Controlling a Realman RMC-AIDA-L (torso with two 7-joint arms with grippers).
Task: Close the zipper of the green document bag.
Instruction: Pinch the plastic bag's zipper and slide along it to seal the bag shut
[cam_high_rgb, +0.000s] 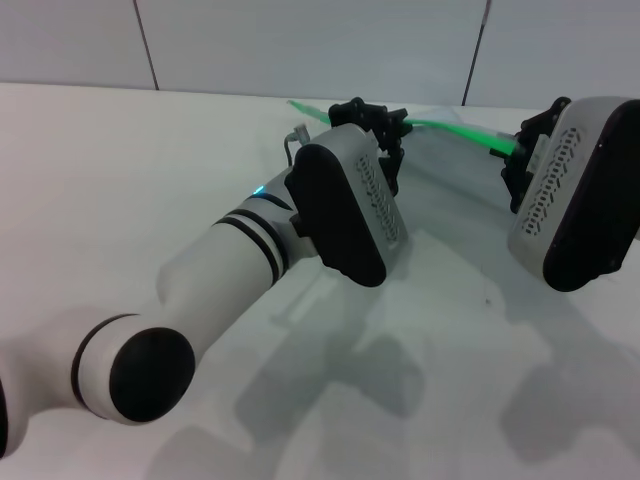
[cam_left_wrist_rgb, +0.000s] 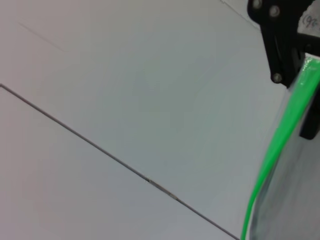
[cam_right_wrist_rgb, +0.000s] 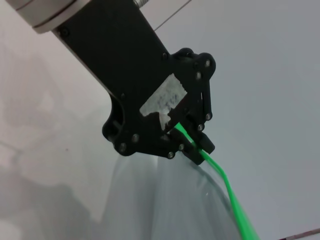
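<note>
The green document bag (cam_high_rgb: 455, 185) is a translucent pouch held between my two arms at the far side of the table, also seen in the left wrist view (cam_left_wrist_rgb: 295, 195) and the right wrist view (cam_right_wrist_rgb: 170, 200). Its zipper (cam_high_rgb: 462, 132) is the bright green strip along the top edge (cam_left_wrist_rgb: 272, 150) (cam_right_wrist_rgb: 234, 202). My left gripper (cam_high_rgb: 385, 122) is shut on the strip near its middle, shown close up in the right wrist view (cam_right_wrist_rgb: 192, 141). My right gripper (cam_high_rgb: 520, 152) grips the strip farther right (cam_left_wrist_rgb: 302, 70). The slider tab is not visible.
The white table (cam_high_rgb: 120, 180) stretches around both arms. A grey panelled wall (cam_high_rgb: 300, 40) with dark seams rises just behind the bag. My left forearm (cam_high_rgb: 230, 260) lies across the middle of the table.
</note>
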